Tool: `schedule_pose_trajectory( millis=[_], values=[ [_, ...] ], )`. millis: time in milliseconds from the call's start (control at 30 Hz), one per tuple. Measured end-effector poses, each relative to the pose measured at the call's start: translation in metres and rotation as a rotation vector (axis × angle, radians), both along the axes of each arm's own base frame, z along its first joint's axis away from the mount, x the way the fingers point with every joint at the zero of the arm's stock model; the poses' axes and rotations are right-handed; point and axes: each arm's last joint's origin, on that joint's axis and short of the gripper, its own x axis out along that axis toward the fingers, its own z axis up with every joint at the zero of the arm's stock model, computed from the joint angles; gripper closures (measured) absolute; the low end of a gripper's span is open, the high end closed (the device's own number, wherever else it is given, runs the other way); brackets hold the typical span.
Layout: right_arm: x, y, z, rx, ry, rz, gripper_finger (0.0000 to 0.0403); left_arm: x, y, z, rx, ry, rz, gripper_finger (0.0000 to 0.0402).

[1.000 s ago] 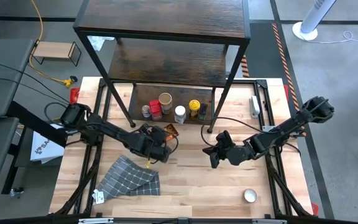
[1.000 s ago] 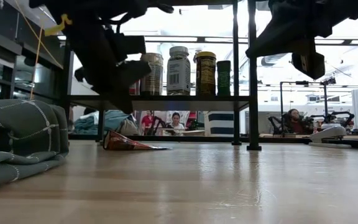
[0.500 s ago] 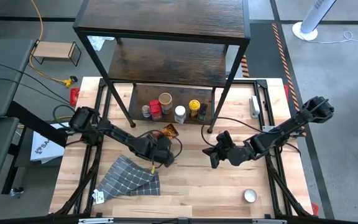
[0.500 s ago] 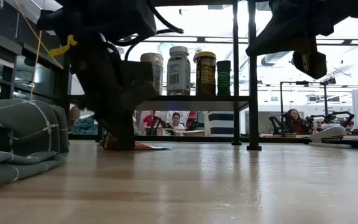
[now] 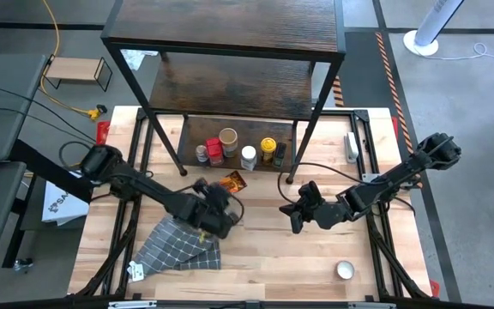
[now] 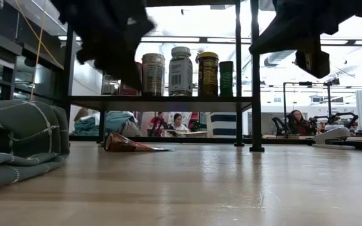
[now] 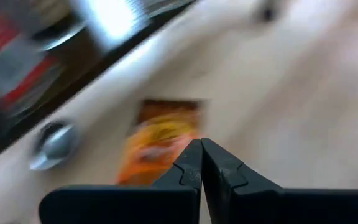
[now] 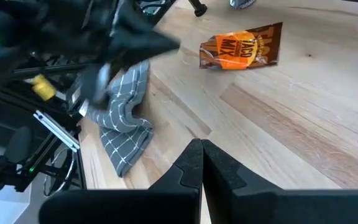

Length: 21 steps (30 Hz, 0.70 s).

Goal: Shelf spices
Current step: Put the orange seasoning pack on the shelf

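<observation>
Glossy orange foil packet (image 5: pixel 232 181) flat on pale wood table (image 5: pixel 264 257), w/ both hands pinched.

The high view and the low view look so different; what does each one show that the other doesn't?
Only the high view shows the small round tin near the table's front edge, the light-wood stand on the floor, and the white fan base.

Only the low view shows people seated in the room behind the table, and the spice jars' labels side-on.

Both show the shelf with spice jars on its lowest board, the orange packet lying on the table in front of it, and the grey checked cloth.
</observation>
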Motion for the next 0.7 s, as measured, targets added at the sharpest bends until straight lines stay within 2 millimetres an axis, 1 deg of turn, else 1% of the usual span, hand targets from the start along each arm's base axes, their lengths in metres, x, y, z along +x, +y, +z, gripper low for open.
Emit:
schedule_pose_trajectory(
  millis=[100,200,400,500,633,700],
  values=[
    [0.000,0.000,0.000,0.000,0.000,0.000,0.0403,-0.009,0.016,-0.008,-0.036,0.046,0.167,0.0401],
    [0.000,0.000,0.000,0.000,0.000,0.000,0.0403,-0.014,0.025,-0.023,-0.054,0.039,0.281,0.0401],
    [0.000,0.000,0.000,0.005,-0.004,0.003,0.0403,-0.011,0.033,-0.048,-0.099,0.013,0.310,0.0401],
    [0.000,0.000,0.001,0.006,-0.005,0.004,0.0403,-0.008,0.034,-0.054,-0.131,-0.031,0.311,0.0401],
    [0.000,0.000,0.000,0.007,-0.005,0.006,0.0403,-0.006,0.034,-0.066,-0.168,-0.003,0.300,0.0401],
    [0.001,0.000,0.001,0.013,-0.009,0.004,0.0403,-0.003,0.032,-0.069,-0.194,-0.006,0.292,0.0401]
  ],
)
